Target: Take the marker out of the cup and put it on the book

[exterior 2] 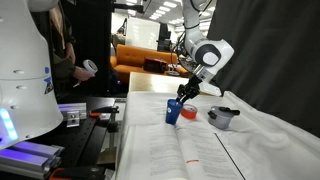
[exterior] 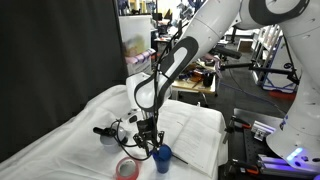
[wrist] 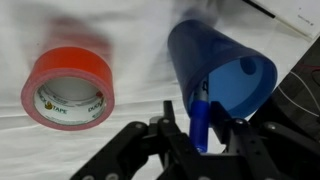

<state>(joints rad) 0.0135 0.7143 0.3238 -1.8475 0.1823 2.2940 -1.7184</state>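
We see marker [wrist: 203, 110] sticking out of cup [wrist: 240, 70], long axis up-frame, flanked by narrow pincer [wrist: 198, 128], grip unclear.

cup [wrist: 200, 60]: glossy blue plastic | tape ring [wrist: 65, 62]: shiny | tablecloth [wrist: 130, 25]: matt, probably cloth

Tape [wrist: 68, 88] just beside cup [wrist: 225, 75], narrow gap between. Pot [exterior 2: 224, 117] near them, toward tabletop [exterior 2: 270, 140] edge by curtain [exterior 2: 270, 40]. Open room over book [exterior 2: 180, 150].

"tape" inside the tape ring [wrist: 65, 62]
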